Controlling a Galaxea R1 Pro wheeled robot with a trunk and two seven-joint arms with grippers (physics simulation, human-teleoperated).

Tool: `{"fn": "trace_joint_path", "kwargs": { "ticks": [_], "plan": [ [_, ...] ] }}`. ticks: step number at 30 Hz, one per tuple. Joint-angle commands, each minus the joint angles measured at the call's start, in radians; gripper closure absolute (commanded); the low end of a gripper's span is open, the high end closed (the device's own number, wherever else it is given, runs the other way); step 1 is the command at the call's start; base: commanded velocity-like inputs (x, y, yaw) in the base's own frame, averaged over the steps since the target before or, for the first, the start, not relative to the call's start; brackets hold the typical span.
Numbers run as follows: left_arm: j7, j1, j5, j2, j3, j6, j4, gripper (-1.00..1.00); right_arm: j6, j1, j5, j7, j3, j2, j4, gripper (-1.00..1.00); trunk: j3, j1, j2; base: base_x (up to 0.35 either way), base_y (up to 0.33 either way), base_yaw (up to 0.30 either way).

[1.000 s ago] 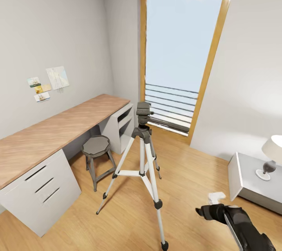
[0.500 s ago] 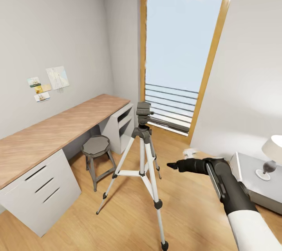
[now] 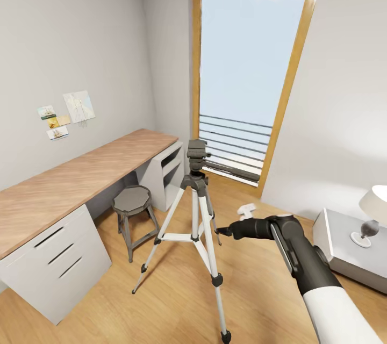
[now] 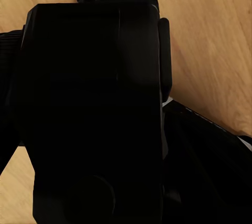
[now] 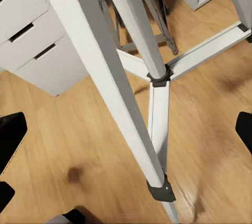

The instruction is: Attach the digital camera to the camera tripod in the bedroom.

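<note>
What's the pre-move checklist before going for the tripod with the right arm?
1. Camera tripod upright, three legs spread on the floor: ok.
2. Tripod head bare, no camera mounted yet: ok.
3. Right gripper beside the tripod's upper legs, apart from them: ok.
4. Right gripper open, fingertips wide apart with nothing between: ok.
5. Digital camera close against the left wrist camera, red dot visible; grasp itself: cannot tell.
6. Stool stands behind the tripod, out of the right arm's path: ok.

A grey stool [image 3: 132,200] stands beside a wood-topped desk [image 3: 70,183].
</note>
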Motion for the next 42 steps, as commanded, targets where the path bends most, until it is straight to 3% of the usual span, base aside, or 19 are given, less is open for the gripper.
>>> {"fn": "trace_joint_path", "kwargs": {
  "ticks": [1,10,16,22,35,36,42],
  "plan": [
    [-0.002,-0.001,0.008,0.0,-0.008,0.004,-0.001,1.0,0.001,-0.001,0.011,0.01,0.001,0.0,-0.001,-1.0,-0.002,0.001,-0.002,0.0,0.0,0.0],
    [-0.002,-0.001,0.008,0.0,-0.008,0.004,-0.001,1.0,-0.009,-0.002,0.012,0.009,0.002,0.013,0.04,-1.0,-0.002,0.001,-0.002,0.0,0.0,0.0],
    [-0.001,-0.001,0.008,0.0,-0.009,0.004,-0.001,1.0,-0.029,-0.002,0.015,0.006,0.002,0.038,0.103,-1.0,-0.002,0.001,-0.002,0.0,0.0,0.0],
    [0.0,-0.001,0.008,0.0,-0.009,0.004,-0.001,1.0,-0.12,-0.002,0.014,0.002,0.002,0.045,0.162,-1.0,-0.002,0.001,-0.002,0.0,0.0,0.0],
    [-0.002,-0.001,0.008,0.0,-0.01,0.004,-0.001,1.0,-0.245,-0.002,0.012,-0.013,0.002,0.069,0.236,-1.0,-0.002,0.001,-0.002,0.0,0.0,0.0],
    [-0.001,-0.001,0.008,0.0,-0.01,0.005,-0.001,1.0,-0.305,-0.002,0.011,-0.049,0.001,0.099,0.281,-1.0,-0.002,0.001,-0.002,0.0,0.0,0.0],
    [-0.001,-0.001,0.008,0.0,-0.01,0.005,-0.001,1.0,-0.385,-0.002,0.006,-0.127,-0.001,0.123,0.327,-1.0,-0.002,0.001,-0.002,0.0,0.0,0.0]
  ]
}}
